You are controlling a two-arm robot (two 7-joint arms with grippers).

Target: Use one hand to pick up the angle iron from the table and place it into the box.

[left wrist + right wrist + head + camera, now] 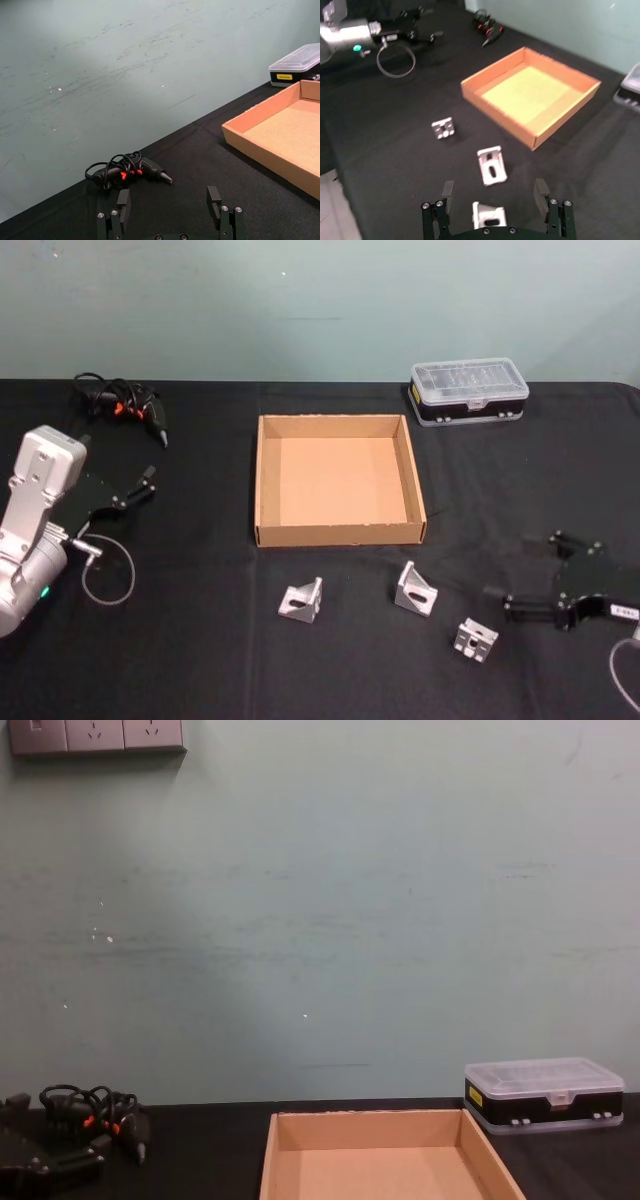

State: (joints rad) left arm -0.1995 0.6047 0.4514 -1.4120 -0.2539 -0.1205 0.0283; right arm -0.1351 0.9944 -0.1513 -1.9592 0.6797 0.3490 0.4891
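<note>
Angle iron lay on desk in front of box, off its right corner; second iron, third iron further left | right gripper beside angle iron, jaws spread | left gripper parked left of box, jaws spread | likely light, rigid, slick metal: pinch across flat side webs

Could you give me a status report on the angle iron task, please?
Right end effector open near angle iron. Left end effector open, parked far left. Box empty. Path clear.
</note>
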